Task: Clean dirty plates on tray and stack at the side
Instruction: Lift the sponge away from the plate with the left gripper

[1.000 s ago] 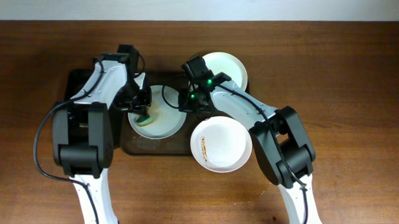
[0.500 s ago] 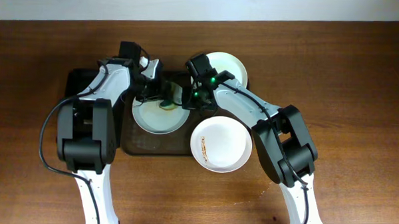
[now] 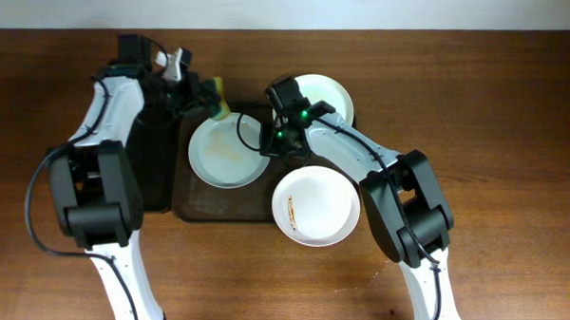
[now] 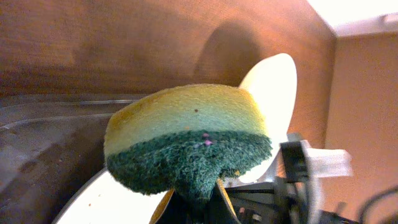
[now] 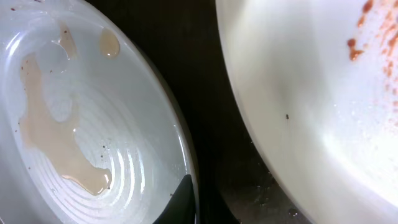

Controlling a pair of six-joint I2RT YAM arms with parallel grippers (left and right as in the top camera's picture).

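The middle plate point(image 3: 226, 150) lies on the brownish tray point(image 3: 222, 205) with a pale brown wet smear; it also shows in the right wrist view point(image 5: 93, 124). My right gripper point(image 3: 269, 140) point(image 5: 193, 199) is shut on its right rim. My left gripper point(image 3: 204, 93) point(image 4: 199, 208) is shut on a yellow and green sponge point(image 3: 215, 89) point(image 4: 186, 137), held above the tray's far left edge, off the plate point(image 4: 106, 202). A second plate point(image 3: 321, 95) point(image 4: 273, 93) sits at the far right. A third plate point(image 3: 315, 207) point(image 5: 311, 93) with orange smears overlaps the tray's right front.
A smaller black tray point(image 3: 157, 160) lies left of the brownish tray, partly under my left arm. Bare wooden table point(image 3: 514, 139) stretches to the right and along the front. The table's back edge meets a pale wall.
My left gripper has lifted the sponge off the middle plate and moved it back and to the left. The right gripper has stayed on the plate's rim.
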